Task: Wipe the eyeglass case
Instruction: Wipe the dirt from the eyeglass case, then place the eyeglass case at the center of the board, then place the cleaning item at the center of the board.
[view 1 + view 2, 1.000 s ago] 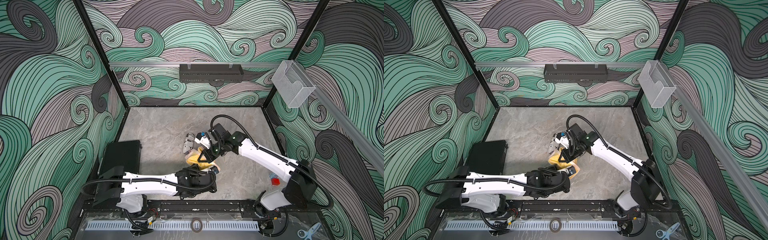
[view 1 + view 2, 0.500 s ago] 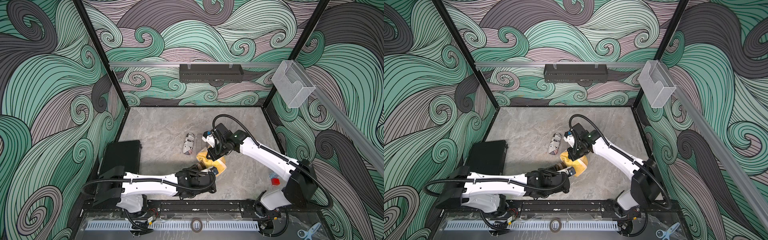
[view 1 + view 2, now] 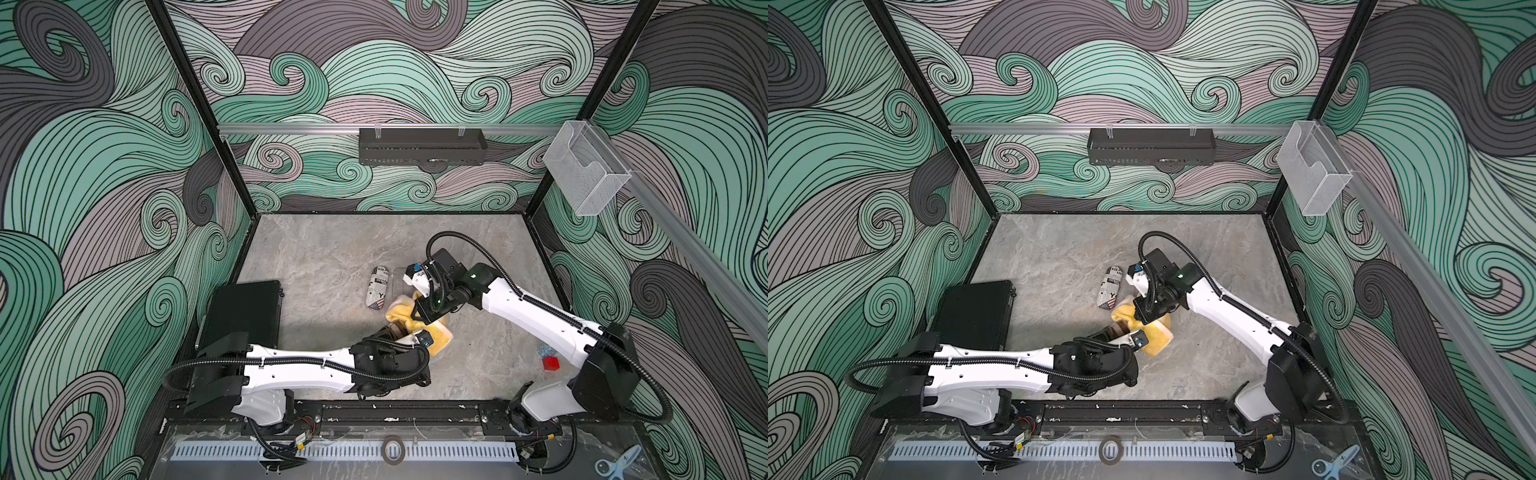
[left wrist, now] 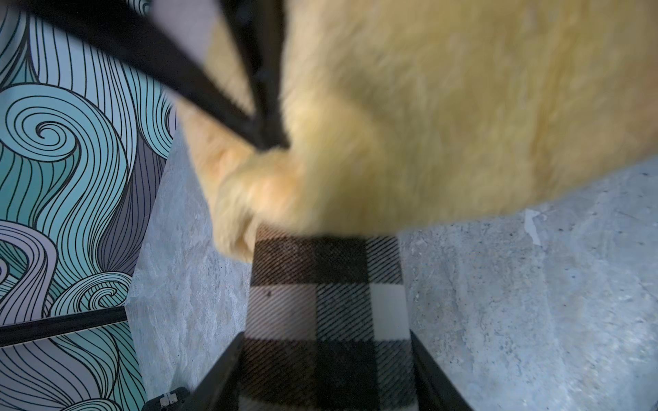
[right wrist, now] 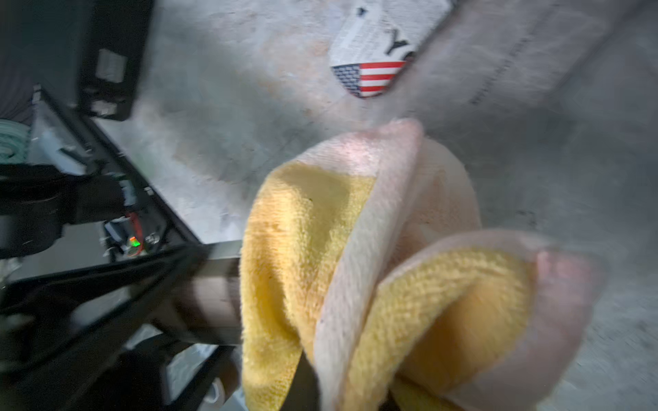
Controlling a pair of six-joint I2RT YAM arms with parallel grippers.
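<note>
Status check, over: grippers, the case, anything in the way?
Left gripper shut on plaid eyeglass case. Right gripper shut on yellow cloth, cloth covering the case's far end. Newsprint case lies loose close beside the cloth.

Both top views look down from high at the front towards the green wave-patterned back wall point(image 3: 395, 83), sharing nearly the whole grey stone-look table point(image 3: 1059, 249). The left wrist camera sits close behind the left pincer point(image 4: 327, 334), looking along the brown checked fabric case point(image 4: 324, 284) between its fingers. The right wrist camera, also close, shares with it the fluffy yellow cloth point(image 5: 302, 220) at the tip of the right pincer point(image 4: 267, 137).
</note>
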